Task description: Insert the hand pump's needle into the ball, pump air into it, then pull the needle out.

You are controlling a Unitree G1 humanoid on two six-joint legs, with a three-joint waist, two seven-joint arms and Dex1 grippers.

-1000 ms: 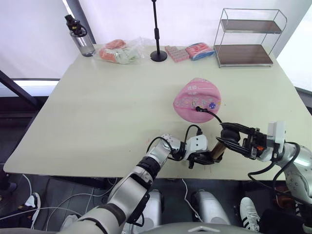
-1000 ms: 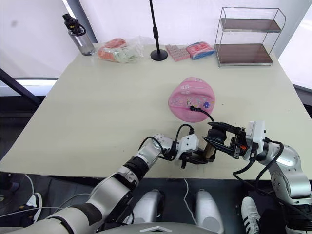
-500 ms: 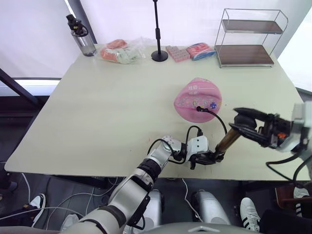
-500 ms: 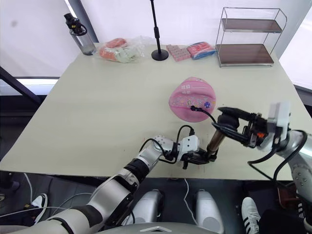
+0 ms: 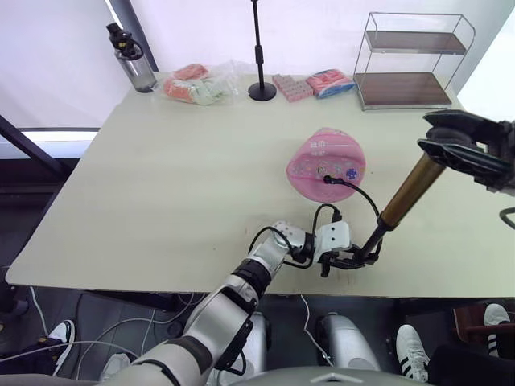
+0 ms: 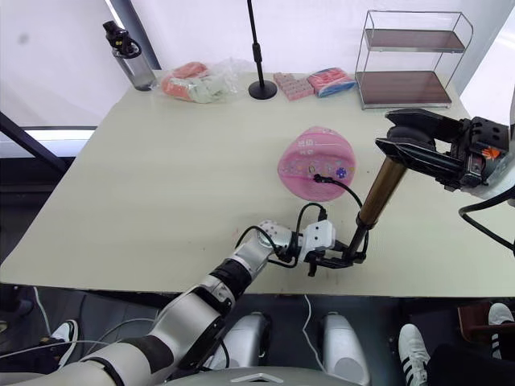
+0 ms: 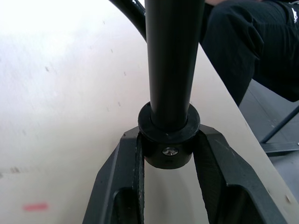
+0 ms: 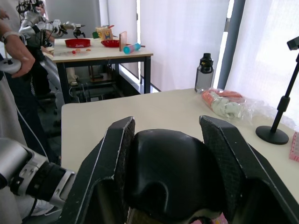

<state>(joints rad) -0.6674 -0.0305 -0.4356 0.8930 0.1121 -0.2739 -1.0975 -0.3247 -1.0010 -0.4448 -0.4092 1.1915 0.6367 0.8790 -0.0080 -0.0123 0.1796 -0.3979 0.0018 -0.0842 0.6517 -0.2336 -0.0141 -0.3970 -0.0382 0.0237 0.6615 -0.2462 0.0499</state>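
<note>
While the pink rubber ball sits soft and slightly sunken on the pale matte table, its skin printed with pale lettering and small coloured marks, the pump slants up over the table's near right part, a slim bronze-gold metal tube tilted toward the right; a thin black hose loops from its lower end to the ball's near face, where a small black fitting meets the rubber, and the needle itself is too small to make out. The left gripper lies low along the near table edge, forearm stretched rightward, its two ribbed black fingers closed around the round black collar at the pump's foot. The right gripper is raised high at the right, above the table; its fingers clamp the smooth, rounded black handle at the pump's top.
</note>
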